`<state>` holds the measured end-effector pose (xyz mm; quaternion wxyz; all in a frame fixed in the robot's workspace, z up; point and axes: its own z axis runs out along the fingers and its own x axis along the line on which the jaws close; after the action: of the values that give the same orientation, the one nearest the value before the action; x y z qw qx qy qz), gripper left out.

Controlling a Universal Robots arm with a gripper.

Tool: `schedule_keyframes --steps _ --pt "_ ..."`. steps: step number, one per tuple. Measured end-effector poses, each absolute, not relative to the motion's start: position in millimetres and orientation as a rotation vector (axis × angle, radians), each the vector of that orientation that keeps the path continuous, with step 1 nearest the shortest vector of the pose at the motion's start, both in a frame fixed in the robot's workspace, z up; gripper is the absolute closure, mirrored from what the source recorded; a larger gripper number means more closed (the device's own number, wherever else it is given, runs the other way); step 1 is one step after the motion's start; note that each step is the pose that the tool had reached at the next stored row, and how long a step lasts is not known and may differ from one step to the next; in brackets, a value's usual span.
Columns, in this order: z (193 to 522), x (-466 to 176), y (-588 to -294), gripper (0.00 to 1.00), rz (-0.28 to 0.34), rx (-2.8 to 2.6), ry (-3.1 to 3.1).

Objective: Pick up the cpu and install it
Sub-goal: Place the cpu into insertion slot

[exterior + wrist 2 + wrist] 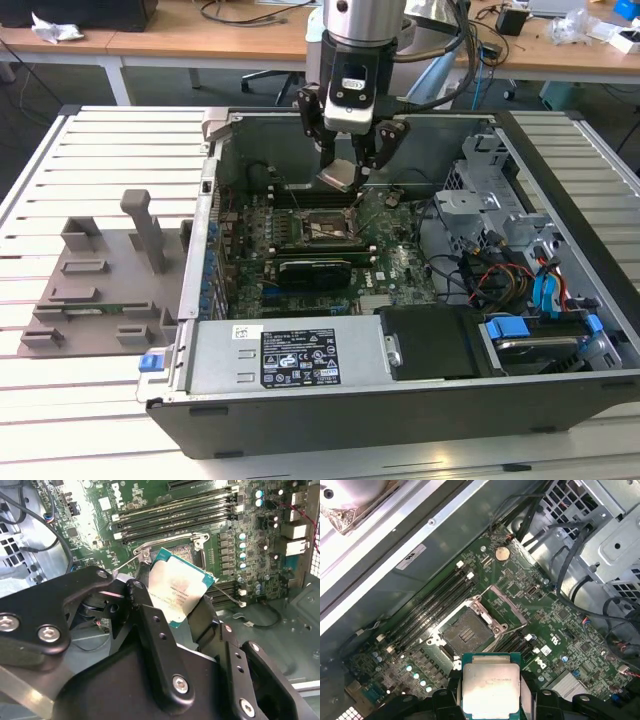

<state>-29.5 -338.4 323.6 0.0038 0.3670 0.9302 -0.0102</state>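
Gripper (343,171) clamped on the cpu (491,687) by its edges, chip tilted. It hangs inside the open case (300,400), just above the empty motherboard socket (466,632), not seated

How my three cameras sit
I get the exterior view from high, looking down over the whole computer case (300,395); both wrist views hang close above the motherboard (555,630), sharing its socket (465,632) and the cpu (491,690)

Silver arm (360,20), black pincer (343,170) studded with round silver screws (180,683).
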Motion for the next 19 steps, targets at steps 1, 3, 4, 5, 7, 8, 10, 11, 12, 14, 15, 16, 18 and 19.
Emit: schedule_keyframes --steps 1,3,4,5,7,8,10,11,12,14,15,16,18,19 --pt "323.3 -29.5 -338.4 0.45 -0.032 1.226 2.885" --pt "322.9 -29.5 -338.4 0.45 -0.032 1.331 2.838" --pt "322.7 -29.5 -338.3 0.45 -0.033 1.411 2.8" --pt "322.6 -29.5 -338.4 0.45 -0.033 1.427 2.792" --pt "322.5 -29.5 -338.4 0.45 -0.033 1.455 2.778" --pt "322.4 -29.5 -338.4 0.45 -0.033 1.469 2.771" --pt "322.3 -29.5 -338.3 0.45 -0.033 1.497 2.756" --pt "322.3 -29.5 -338.4 0.45 -0.033 1.505 2.752" --pt "322.2 -29.5 -338.4 0.45 -0.033 1.514 2.747" --pt "322.1 -29.5 -338.3 0.45 -0.033 1.544 2.73" --pt "322.0 -29.5 -338.4 0.45 -0.033 1.553 2.725" --pt "322.0 -29.5 -338.4 0.45 -0.033 1.566 2.718" --pt "321.9 -29.5 -338.4 0.45 -0.033 1.603 2.697" --pt "321.9 -29.5 -338.4 0.45 -0.033 1.613 2.691"
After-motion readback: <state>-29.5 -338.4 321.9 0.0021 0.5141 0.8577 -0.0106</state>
